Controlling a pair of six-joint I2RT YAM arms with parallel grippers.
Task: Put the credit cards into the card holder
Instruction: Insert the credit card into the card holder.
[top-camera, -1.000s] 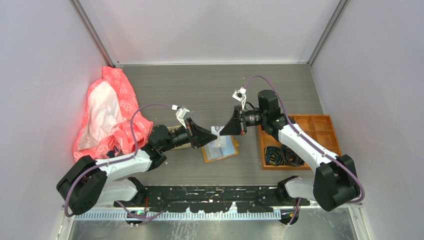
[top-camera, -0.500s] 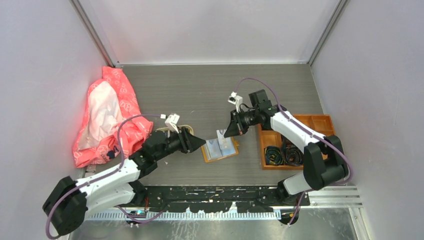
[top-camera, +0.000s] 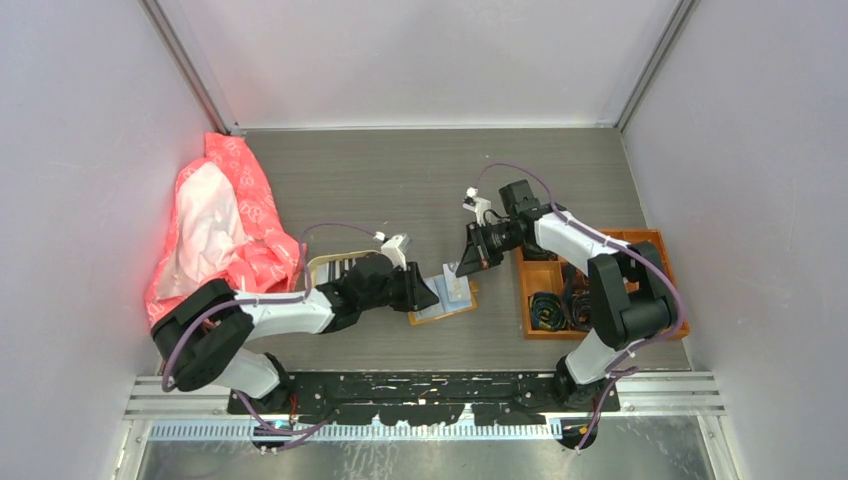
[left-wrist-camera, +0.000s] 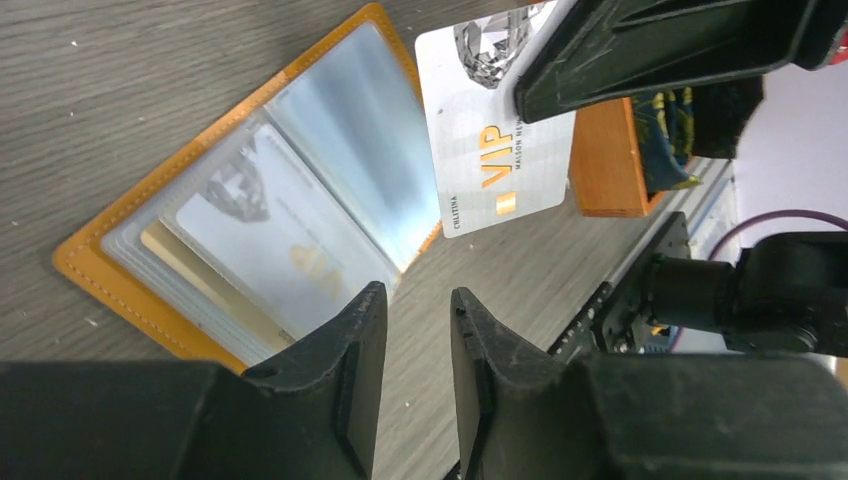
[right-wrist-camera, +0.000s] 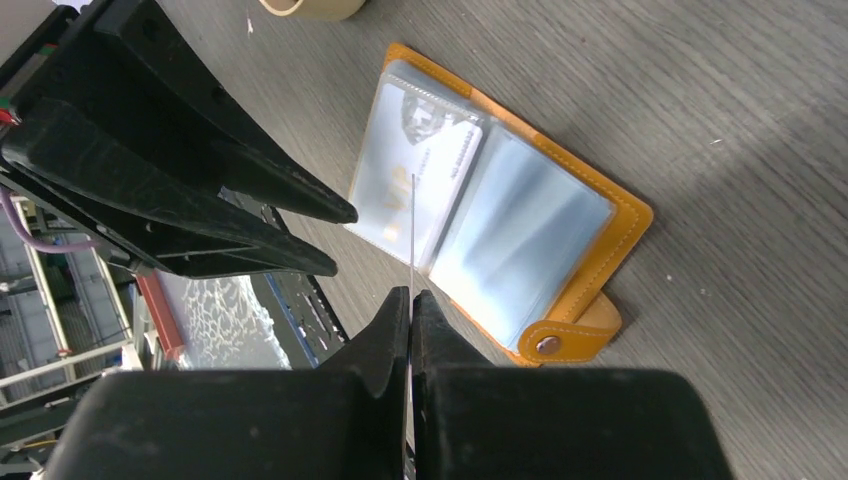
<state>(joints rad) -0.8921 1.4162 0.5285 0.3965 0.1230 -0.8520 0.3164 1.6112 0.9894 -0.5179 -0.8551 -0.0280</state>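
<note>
The mustard-orange card holder lies open on the table, its clear sleeves up, with pale cards inside. It also shows in the right wrist view, with its snap tab at the near end. My right gripper is shut on a white credit card marked VIP, seen edge-on, and holds it upright just above the holder's middle fold. My left gripper is empty, jaws a narrow gap apart, low at the holder's left edge. The right gripper in the top view is over the holder's right side.
A beige rounded tray lies behind the left gripper. An orange compartmented box with black coils stands to the right. A pink and white bag lies at the far left. Grey walls enclose the table.
My left arm has come down until its gripper is at the holder's left edge. My right gripper has come down closer over the holder with the card.
</note>
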